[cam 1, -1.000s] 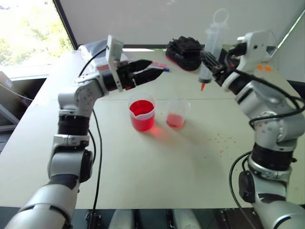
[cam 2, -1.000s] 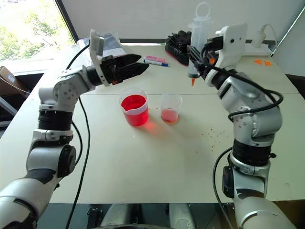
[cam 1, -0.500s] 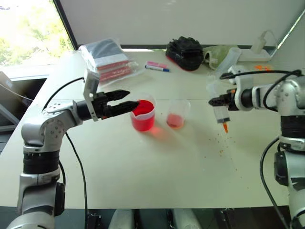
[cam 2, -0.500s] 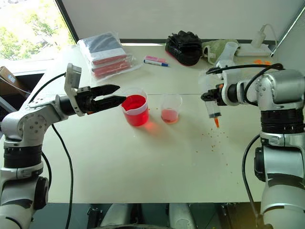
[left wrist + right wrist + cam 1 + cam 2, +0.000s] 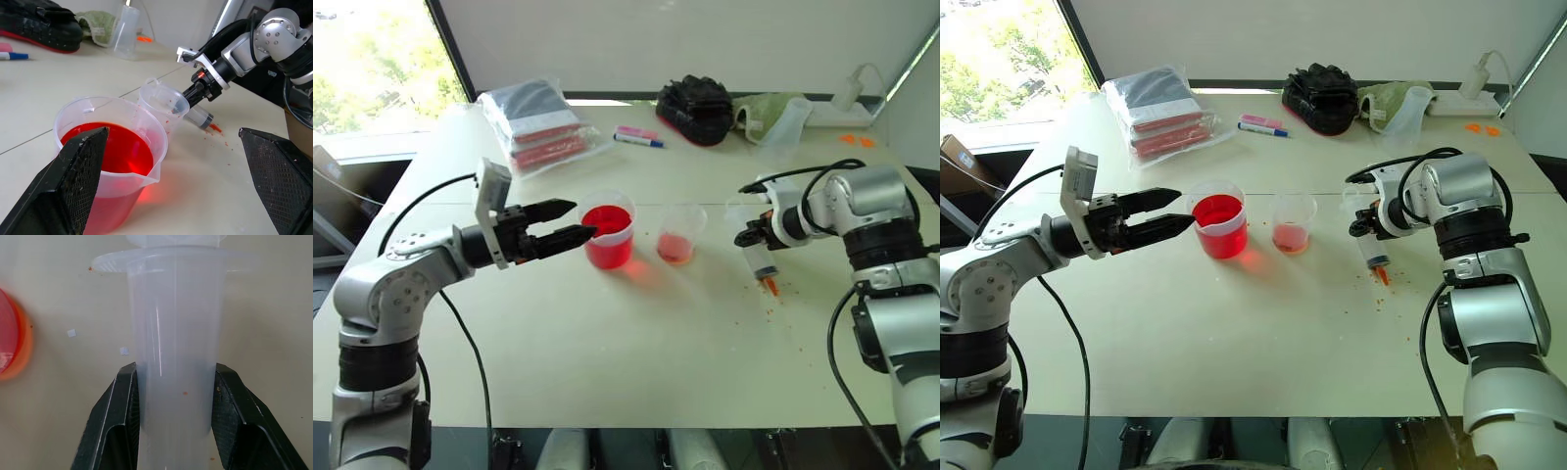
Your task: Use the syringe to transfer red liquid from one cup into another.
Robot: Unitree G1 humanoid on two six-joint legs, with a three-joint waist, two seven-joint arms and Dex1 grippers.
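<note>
Syringe [image 5: 1372, 250] pinched in your right gripper [image 5: 1368, 227], tip down near table, well right of cup [image 5: 1293, 222]; left gripper [image 5: 1170, 217] spread wide, beaker [image 5: 1217, 219] just ahead. Judged: laying syringe down on table; next, open right gripper and let it go

The syringe [image 5: 176, 357] and spouted beaker [image 5: 115, 161] look like clear, smooth plastic. The table [image 5: 636, 343] is matt; the finger pads [image 5: 80, 171] are rough black.
</note>
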